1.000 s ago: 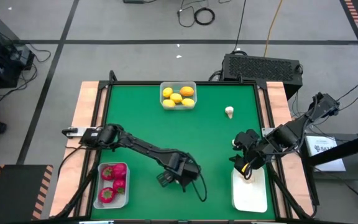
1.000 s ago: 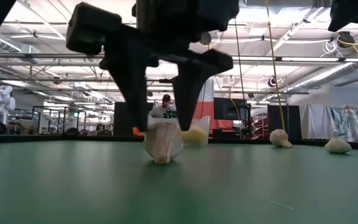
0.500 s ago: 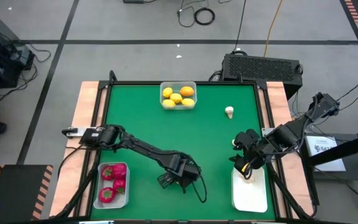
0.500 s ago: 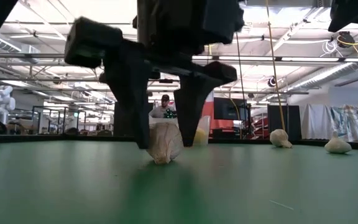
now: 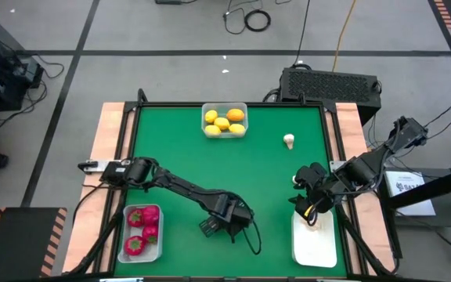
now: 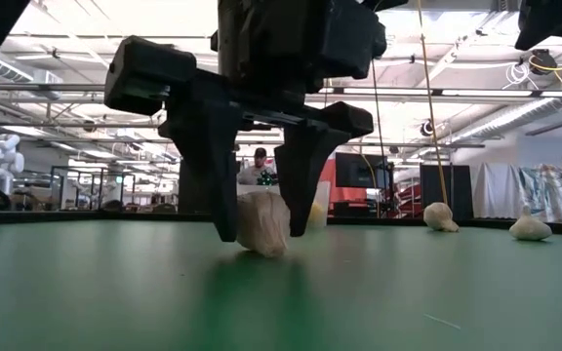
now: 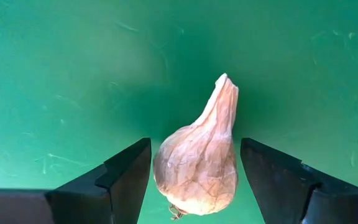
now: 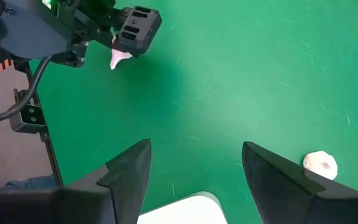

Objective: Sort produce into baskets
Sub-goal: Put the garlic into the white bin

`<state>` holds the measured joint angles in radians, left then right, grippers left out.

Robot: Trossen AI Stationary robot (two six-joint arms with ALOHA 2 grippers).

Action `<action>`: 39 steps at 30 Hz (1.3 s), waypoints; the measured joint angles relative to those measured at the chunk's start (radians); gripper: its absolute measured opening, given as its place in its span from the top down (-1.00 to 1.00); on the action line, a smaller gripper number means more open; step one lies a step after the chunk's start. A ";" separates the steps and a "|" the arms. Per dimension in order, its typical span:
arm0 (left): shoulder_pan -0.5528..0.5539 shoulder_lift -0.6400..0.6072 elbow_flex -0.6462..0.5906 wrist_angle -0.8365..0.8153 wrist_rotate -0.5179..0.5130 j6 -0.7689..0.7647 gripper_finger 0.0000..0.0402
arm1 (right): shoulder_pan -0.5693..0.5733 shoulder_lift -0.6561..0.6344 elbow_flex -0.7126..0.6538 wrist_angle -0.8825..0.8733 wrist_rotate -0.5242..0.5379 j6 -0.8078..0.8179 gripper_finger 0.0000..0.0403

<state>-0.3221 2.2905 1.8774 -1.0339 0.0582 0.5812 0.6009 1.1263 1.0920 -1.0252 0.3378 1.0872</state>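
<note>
A whitish garlic-shaped piece (image 7: 197, 165) lies on the green table, bulb toward the wrist camera and pointed tip away. My left gripper (image 5: 212, 227) is open and low over it near the table's front middle, one finger on each side (image 6: 261, 232). My right gripper (image 5: 304, 205) is open and empty over the far end of the empty white basket (image 5: 315, 241). A basket of yellow and orange pieces (image 5: 225, 120) stands at the far edge. A basket of red pieces (image 5: 142, 233) stands at the near left. My left gripper points down, with its fingers (image 7: 129, 174) close on either side of the piece's bulb (image 7: 166, 168). Only narrow gaps show, and I cannot tell whether they touch. The piece rests on the table, tilted.
A second whitish piece (image 5: 288, 141) lies at the far right of the table, and another (image 8: 321, 165) lies near my right gripper. Both show in the low view (image 6: 440, 216) (image 6: 530, 227). Open green table lies in the middle.
My left gripper has come down around the whitish piece, its fingertips now close to the table. The piece has tipped from standing on its point to leaning over between the fingers.
</note>
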 joint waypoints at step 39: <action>0.090 0.119 0.174 1.072 0.044 -0.413 0.18 | 0.120 -0.231 0.001 -0.082 -0.124 0.140 -0.20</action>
<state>-0.2316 2.4095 2.0516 0.0376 0.1024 0.1685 0.7206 0.8957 1.0931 -1.1071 0.2134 1.2270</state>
